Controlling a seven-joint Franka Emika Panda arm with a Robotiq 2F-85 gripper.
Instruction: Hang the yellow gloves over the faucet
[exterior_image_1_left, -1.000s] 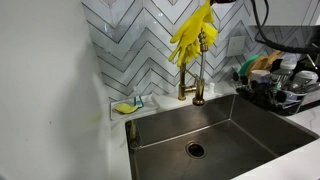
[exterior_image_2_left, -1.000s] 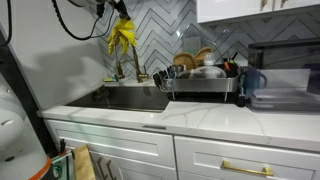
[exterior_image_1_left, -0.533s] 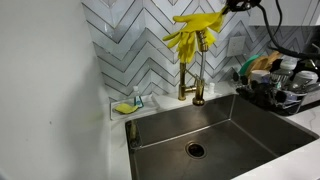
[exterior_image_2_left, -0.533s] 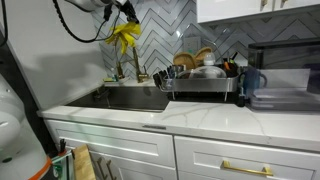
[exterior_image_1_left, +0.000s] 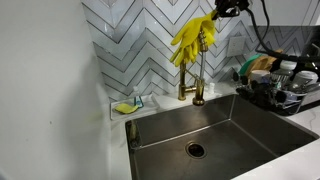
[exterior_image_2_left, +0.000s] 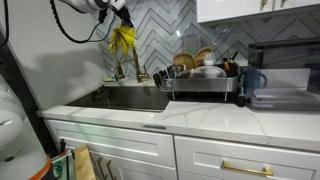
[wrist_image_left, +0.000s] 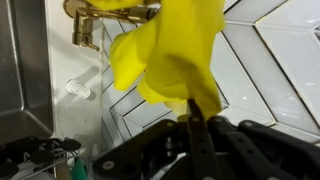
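The yellow gloves (exterior_image_1_left: 191, 38) hang from my gripper (exterior_image_1_left: 222, 12) beside the top of the brass faucet (exterior_image_1_left: 199, 72), their fingers dangling down to the left of its neck. In an exterior view the gloves (exterior_image_2_left: 123, 38) hang above the sink under the gripper (exterior_image_2_left: 119, 14). In the wrist view the gloves (wrist_image_left: 170, 50) fill the middle, pinched between my shut fingers (wrist_image_left: 193, 118), with part of the brass faucet at the upper left.
A steel sink (exterior_image_1_left: 210, 135) lies below. A yellow-green sponge (exterior_image_1_left: 125, 107) sits in a clear holder at its back left corner. A dish rack (exterior_image_1_left: 275, 85) with dishes stands beside the sink. Herringbone tile wall behind the faucet.
The gripper with the gloves came down a little and shifted slightly, the gloves still hanging near the faucet top.
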